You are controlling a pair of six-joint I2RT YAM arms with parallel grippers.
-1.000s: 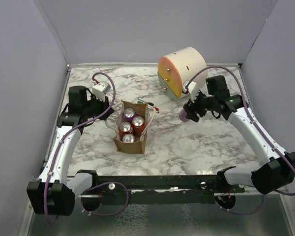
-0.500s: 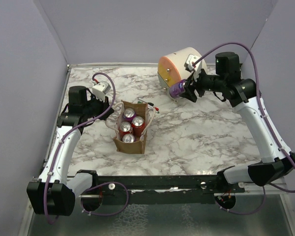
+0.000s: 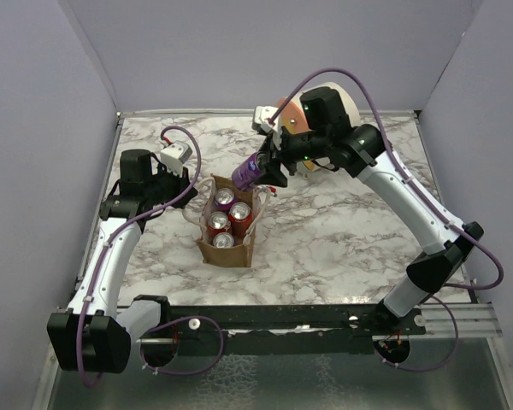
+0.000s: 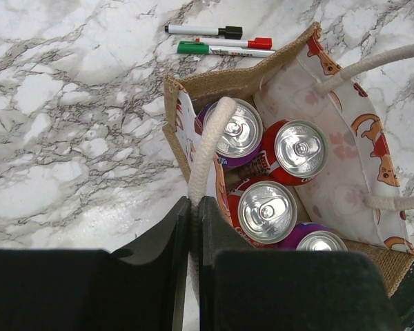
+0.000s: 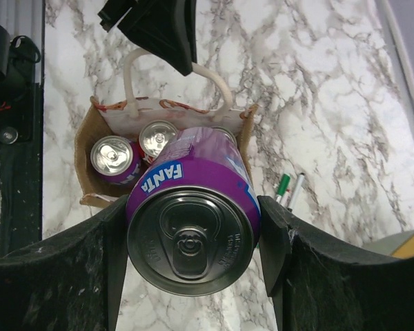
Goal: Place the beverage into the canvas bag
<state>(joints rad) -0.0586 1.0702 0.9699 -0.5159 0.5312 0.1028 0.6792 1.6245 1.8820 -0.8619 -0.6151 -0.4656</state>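
The tan canvas bag stands open at left centre, with several red and purple cans inside. My left gripper is shut on the bag's white loop handle at its left side; it also shows in the top view. My right gripper is shut on a purple Fanta can, held lengthwise with its top toward the camera. In the top view the can hangs above the bag's far end. The bag lies below it in the right wrist view.
Three markers lie on the marble just beyond the bag, also seen in the right wrist view. A large cream-and-orange drum sits at the back, behind my right arm. Grey walls close in the table's sides.
My right arm has swung left from beside the drum, carrying the purple can to above the bag. My left arm has not moved and still holds the handle.
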